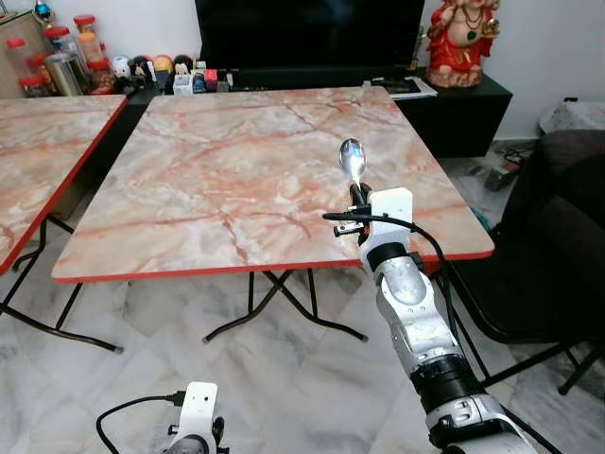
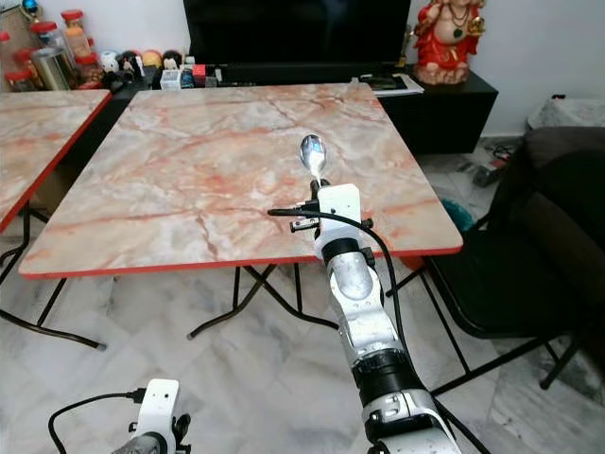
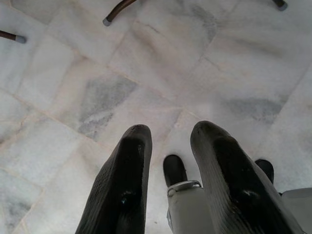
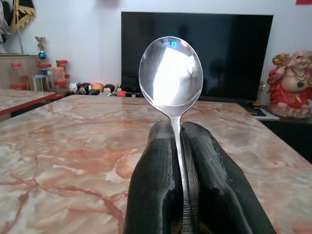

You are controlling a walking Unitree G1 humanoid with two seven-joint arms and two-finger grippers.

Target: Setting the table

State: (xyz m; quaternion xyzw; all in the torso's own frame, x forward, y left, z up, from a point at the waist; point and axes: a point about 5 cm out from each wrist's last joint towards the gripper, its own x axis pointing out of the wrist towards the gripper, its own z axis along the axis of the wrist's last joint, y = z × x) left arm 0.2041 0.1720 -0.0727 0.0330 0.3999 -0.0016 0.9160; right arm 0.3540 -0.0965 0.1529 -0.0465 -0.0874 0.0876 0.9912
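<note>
My right gripper (image 1: 357,196) is shut on the handle of a silver spoon (image 1: 353,159), holding it over the near right part of the marble-patterned table (image 1: 236,180). The spoon's bowl (image 4: 170,73) points up and away from me, with the handle pinched between the two black fingers (image 4: 151,180). My left gripper (image 3: 170,161) hangs low by my side above the tiled floor, its fingers apart with nothing between them.
A second marble table (image 1: 43,151) stands to the left. Behind the table are a dark TV (image 1: 307,33), a low cabinet with jars (image 1: 66,57) and small figurines, and a red statue (image 1: 461,43). A dark chair (image 1: 558,255) stands at the right.
</note>
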